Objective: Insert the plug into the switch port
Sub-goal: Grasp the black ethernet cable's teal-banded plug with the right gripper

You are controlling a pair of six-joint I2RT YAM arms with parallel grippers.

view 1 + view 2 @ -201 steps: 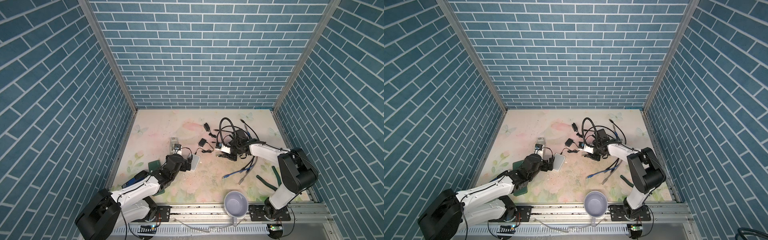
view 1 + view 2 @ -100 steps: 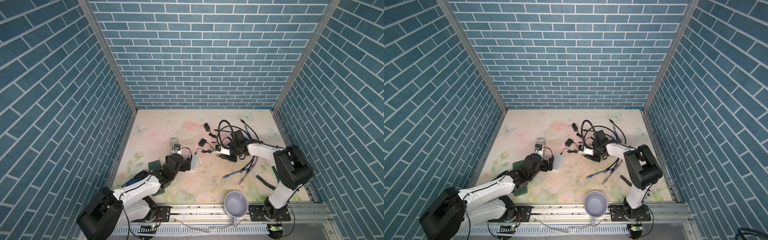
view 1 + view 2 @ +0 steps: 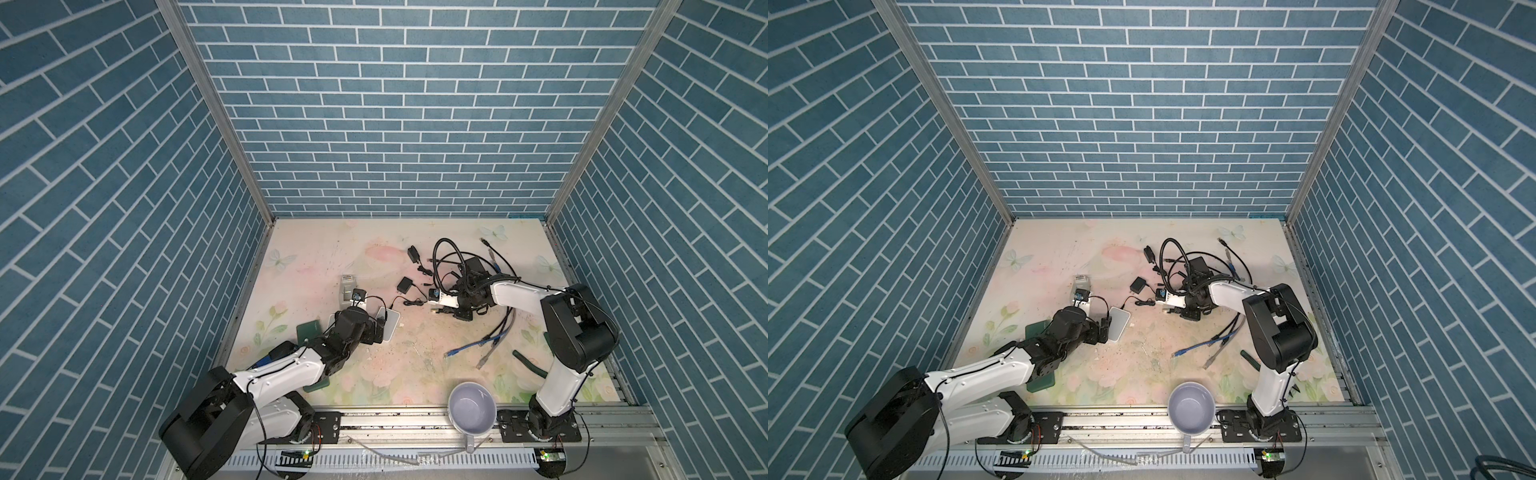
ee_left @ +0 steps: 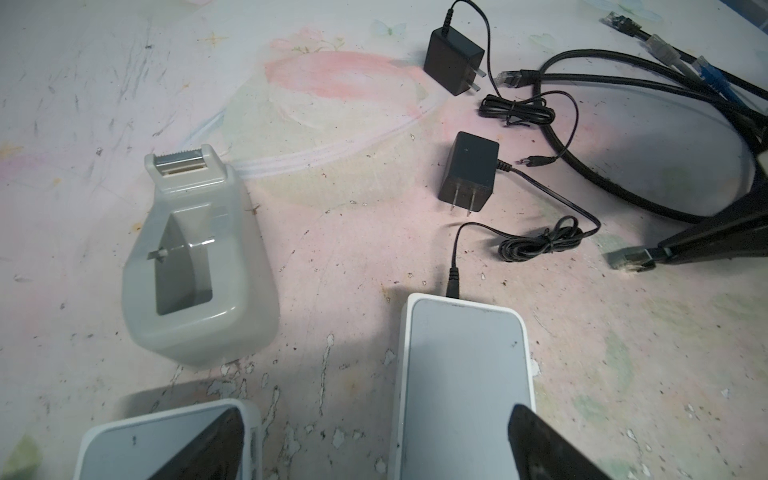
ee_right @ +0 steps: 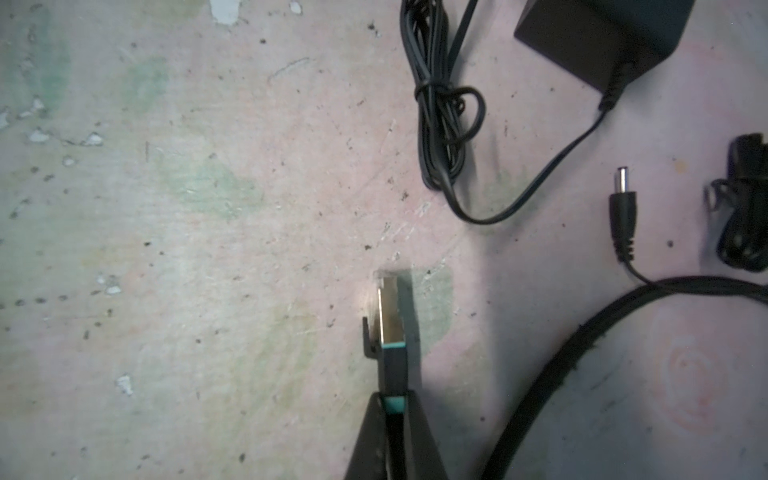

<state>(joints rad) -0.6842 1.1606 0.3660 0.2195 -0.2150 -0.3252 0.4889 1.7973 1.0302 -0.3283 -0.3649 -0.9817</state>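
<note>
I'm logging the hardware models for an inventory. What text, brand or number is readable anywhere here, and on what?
No readable text in any view.
On the white switches: none, top faces blank.
On the black power adapters: no legible print.
On the tape dispenser: none.
On the plug: none visible.

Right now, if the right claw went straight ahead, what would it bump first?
Probably the bundled black cord just ahead of the plug the right claw grips; depth is unclear, so the table might come first.
</note>
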